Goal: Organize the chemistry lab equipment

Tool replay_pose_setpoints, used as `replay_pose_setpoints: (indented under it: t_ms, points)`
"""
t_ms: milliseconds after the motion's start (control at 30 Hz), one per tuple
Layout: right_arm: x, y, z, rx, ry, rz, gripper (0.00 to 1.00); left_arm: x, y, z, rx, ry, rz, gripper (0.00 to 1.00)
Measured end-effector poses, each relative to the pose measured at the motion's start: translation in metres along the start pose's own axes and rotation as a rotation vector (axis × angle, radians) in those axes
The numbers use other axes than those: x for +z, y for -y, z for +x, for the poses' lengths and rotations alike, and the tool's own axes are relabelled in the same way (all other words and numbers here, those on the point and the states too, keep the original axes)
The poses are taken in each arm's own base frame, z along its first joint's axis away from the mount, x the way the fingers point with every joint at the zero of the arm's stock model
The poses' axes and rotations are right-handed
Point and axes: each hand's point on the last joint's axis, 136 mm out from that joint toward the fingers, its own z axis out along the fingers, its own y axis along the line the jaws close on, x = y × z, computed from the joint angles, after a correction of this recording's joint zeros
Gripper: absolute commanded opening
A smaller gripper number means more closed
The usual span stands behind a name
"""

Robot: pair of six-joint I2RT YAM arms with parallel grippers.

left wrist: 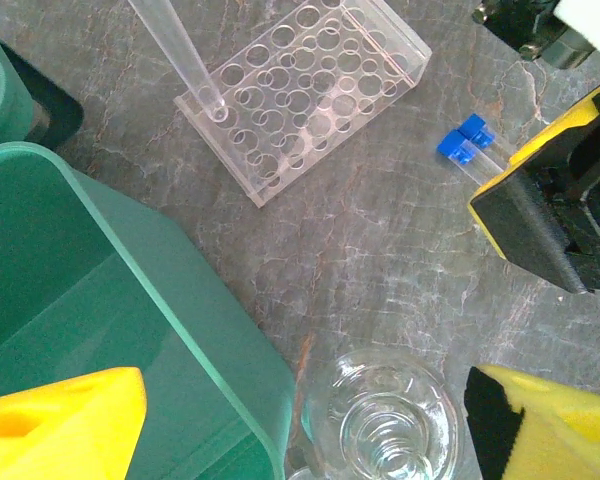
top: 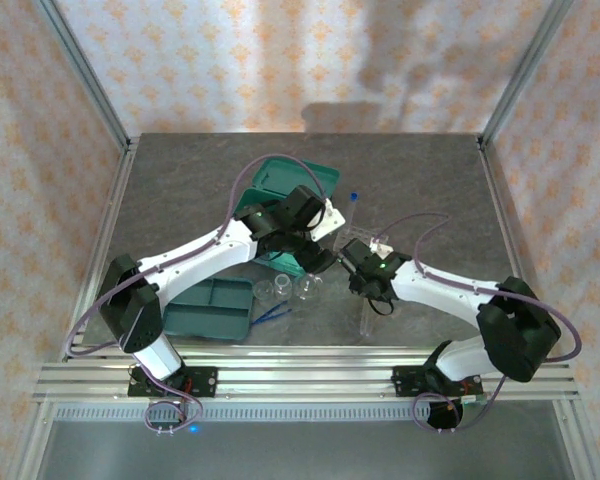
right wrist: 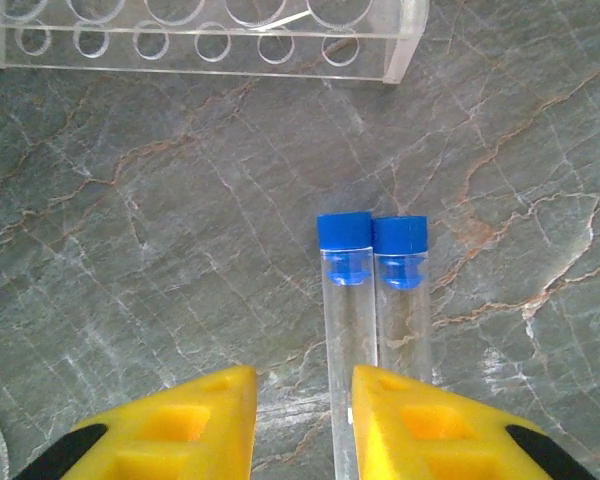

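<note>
Two blue-capped test tubes [right wrist: 343, 300] lie side by side on the stone table, caps toward the clear perforated rack [right wrist: 210, 40]. My right gripper [right wrist: 302, 425] is open just above them; the left tube lies between its fingers, hard against the right finger [right wrist: 440, 430], and the other tube runs under that finger. A third tube [left wrist: 175, 50] stands slanted in the rack [left wrist: 305, 85], its blue cap [top: 353, 198] showing from above. My left gripper [left wrist: 300, 440] is open over a clear glass vessel [left wrist: 380, 420], not touching it. Three glass vessels [top: 267, 290] [top: 307, 287] stand near the blue tweezers [top: 275, 313].
The flat teal divided tray [top: 210, 305] lies at the front left. The larger teal case [top: 280, 180] sits behind the left arm, and its wall [left wrist: 130, 300] stands close beside the left gripper. The two grippers are very near each other at mid-table.
</note>
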Motion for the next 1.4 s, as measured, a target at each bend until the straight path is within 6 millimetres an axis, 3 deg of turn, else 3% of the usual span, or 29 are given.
replay_pose_setpoints:
  t_ms: [1400]
  points:
    - [0.014,0.005,0.006,-0.004,-0.025,0.049,0.30,0.001,-0.002,0.006,0.001,-0.020,-0.016,0.86]
